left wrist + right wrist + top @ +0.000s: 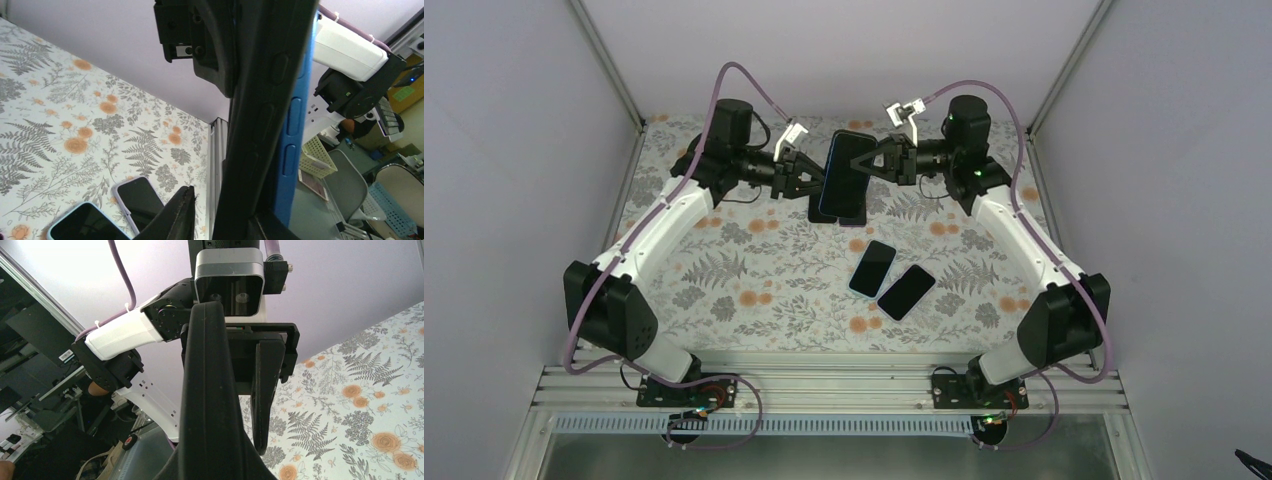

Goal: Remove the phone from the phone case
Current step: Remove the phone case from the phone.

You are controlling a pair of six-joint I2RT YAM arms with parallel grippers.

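The phone [846, 170] hangs upright in the air at the back centre, screen toward the camera, blue along its rim. In the left wrist view its blue side [294, 115] lies against the black phone case [250, 125]. My right gripper [874, 160] comes in from the right and is shut on the phone's edge. My left gripper [809, 185] reaches in from the left. One of its fingers [177, 215] stands a small gap off the case and the other is hidden behind it. The same left finger [265, 390] hangs apart from the dark slab in the right wrist view.
Two other cased phones lie face up on the floral table [754, 270], one [872, 268] beside the other [907, 291], right of centre. They show below the left wrist as a lilac-rimmed phone [140, 197] and a pale blue-rimmed phone [82, 225]. Walls enclose three sides.
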